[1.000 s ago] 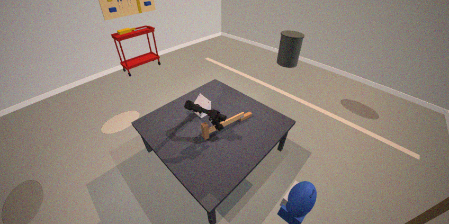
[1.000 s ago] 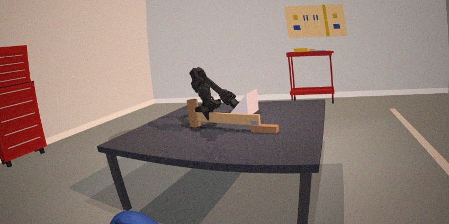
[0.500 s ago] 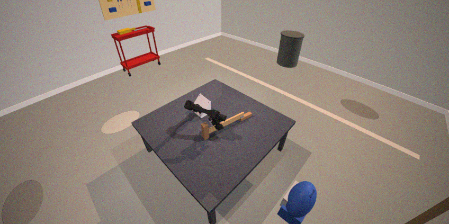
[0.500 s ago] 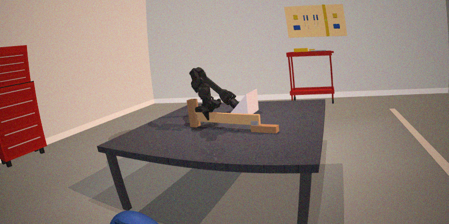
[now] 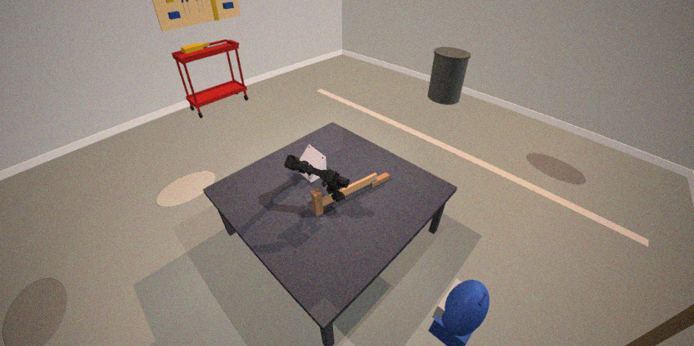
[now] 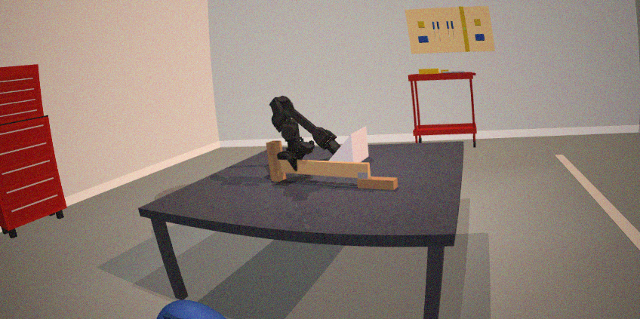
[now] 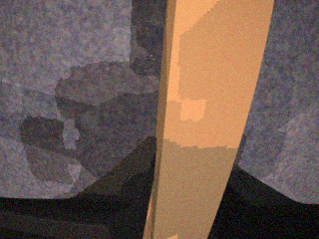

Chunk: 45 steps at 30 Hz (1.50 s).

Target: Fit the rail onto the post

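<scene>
My fingers (image 5: 336, 197) (image 6: 290, 162) clamp the long pale wooden rail (image 5: 361, 182) (image 6: 332, 168) (image 7: 209, 100) near the upright wooden post (image 5: 317, 202) (image 6: 275, 161).
It looks stiff, lengthy; gripping close to the post should steer its end best.

We can read no words, labels, brands, numbers or signs anywhere, neither between the jaws nor beside them nor well apart from them, in any view.
</scene>
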Available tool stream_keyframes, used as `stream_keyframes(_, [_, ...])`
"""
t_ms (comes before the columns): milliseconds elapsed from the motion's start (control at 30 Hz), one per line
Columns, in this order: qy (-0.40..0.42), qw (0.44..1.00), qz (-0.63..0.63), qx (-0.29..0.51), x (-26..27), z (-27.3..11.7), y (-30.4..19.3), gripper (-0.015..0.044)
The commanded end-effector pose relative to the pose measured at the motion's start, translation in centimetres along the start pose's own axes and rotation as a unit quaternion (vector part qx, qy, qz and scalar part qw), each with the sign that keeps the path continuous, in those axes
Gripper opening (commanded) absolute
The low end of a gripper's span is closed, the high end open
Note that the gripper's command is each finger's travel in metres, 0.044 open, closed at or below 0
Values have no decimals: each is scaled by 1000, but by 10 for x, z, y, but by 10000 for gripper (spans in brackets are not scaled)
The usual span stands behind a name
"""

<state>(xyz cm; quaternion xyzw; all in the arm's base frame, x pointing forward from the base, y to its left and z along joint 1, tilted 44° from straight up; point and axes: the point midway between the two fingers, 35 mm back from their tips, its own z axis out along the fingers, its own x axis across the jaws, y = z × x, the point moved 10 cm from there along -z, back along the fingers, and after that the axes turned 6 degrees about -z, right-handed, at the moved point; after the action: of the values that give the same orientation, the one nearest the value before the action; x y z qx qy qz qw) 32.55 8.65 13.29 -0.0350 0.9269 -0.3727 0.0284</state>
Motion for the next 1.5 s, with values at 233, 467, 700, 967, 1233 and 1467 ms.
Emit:
stream_keyframes(233, [-3, 1000, -2, 2, 1, -2, -5, 0])
stream_keyframes(467, [-3, 1000, -2, 2, 1, -2, -7, 0])
stream_keyframes(700, [0, 1000, -1, 1, 1, 0, -5, 157])
stream_keyframes(967, [0, 1000, -1, 1, 1, 0, -5, 368])
stream_keyframes(1233, [-1, 1000, -1, 1, 0, -6, 1, 440])
stream_keyframes(1467, [-3, 1000, -2, 1, -1, -30, 25, 440])
